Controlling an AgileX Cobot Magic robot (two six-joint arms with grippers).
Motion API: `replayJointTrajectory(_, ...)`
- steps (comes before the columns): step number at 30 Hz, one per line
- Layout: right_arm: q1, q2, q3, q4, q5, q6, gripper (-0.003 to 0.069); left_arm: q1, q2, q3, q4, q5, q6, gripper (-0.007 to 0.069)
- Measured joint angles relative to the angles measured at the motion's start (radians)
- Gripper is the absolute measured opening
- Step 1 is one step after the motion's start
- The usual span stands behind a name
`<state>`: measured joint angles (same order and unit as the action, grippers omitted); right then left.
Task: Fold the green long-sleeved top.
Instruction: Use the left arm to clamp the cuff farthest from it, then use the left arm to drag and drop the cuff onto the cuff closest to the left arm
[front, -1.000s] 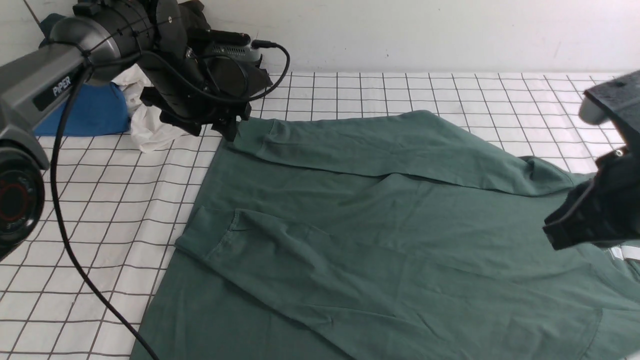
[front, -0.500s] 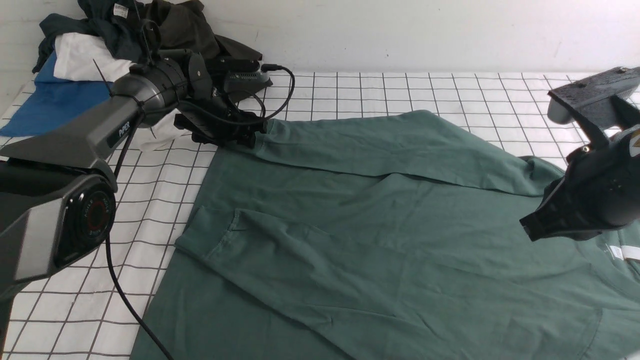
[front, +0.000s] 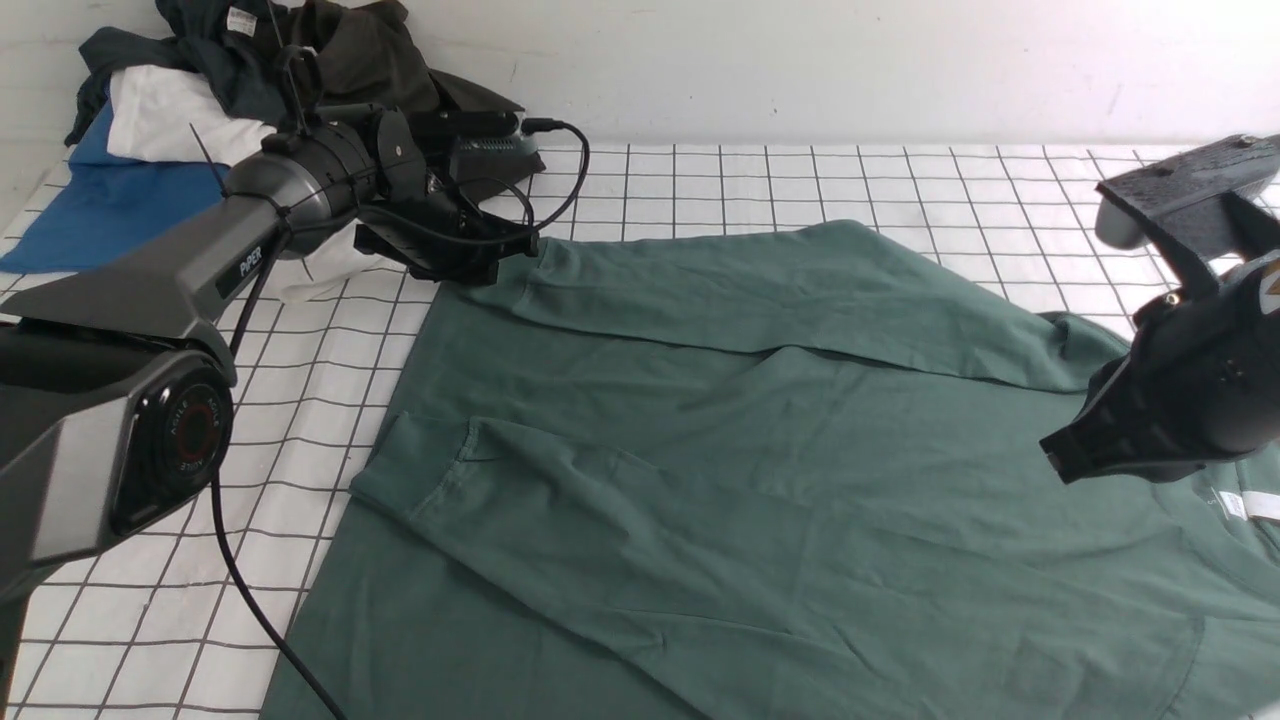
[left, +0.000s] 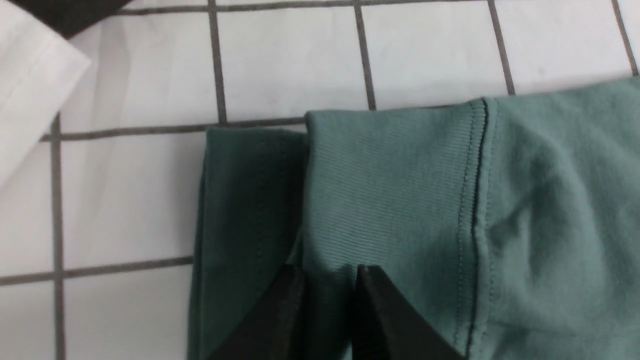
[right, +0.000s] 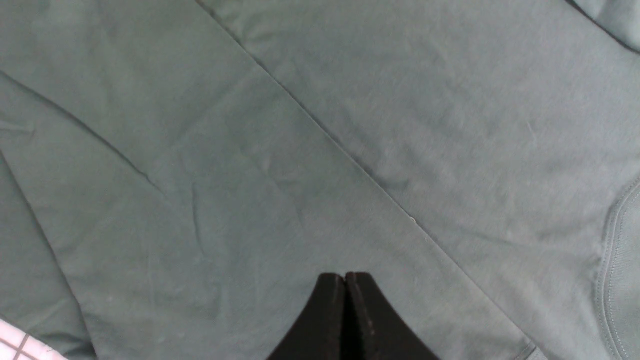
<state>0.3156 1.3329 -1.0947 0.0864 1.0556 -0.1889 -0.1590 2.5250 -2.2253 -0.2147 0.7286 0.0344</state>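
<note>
The green long-sleeved top (front: 760, 450) lies spread over the grid-patterned table, both sleeves folded in across the body. Its white neck label (front: 1245, 505) shows at the right edge. My left gripper (front: 497, 272) is down at the top's far left corner. In the left wrist view the gripper (left: 327, 272) has its jaws nearly together, with the ribbed sleeve cuff (left: 390, 175) puckered between them. My right gripper (front: 1055, 462) hovers over the top's right part, shut and empty. The right wrist view shows its tips (right: 344, 275) pressed together above flat green cloth (right: 300, 150).
A pile of other clothes sits at the back left: white (front: 160, 115), blue (front: 110, 210) and dark pieces (front: 340, 40). A white garment edge (left: 30, 85) lies close to the left gripper. The left arm's black cable (front: 230, 560) hangs over the table's left side.
The left arm came down a little over the top's far left corner and shifted slightly sideways. The right gripper moved inward over the top, then stayed still.
</note>
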Motion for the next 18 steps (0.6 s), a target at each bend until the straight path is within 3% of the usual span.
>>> replayJointTrajectory(5, 0.000, 0.000, 0.000, 0.000, 0.002, 0.001, -0.0014, -0.001, -0.003, -0.041, 0.000, 0.094, 0.022, 0.0007)
replayJointTrajectory(15, 0.000, -0.050, -0.010, -0.003, 0.014, -0.003, -0.0014, -0.057, -0.233, -0.131, -0.013, 0.467, 0.054, 0.0002)
replayJointTrajectory(18, 0.000, -0.110, -0.014, -0.002, 0.031, -0.003, -0.0014, -0.067, -0.334, -0.070, -0.012, 0.502, 0.050, 0.0002)
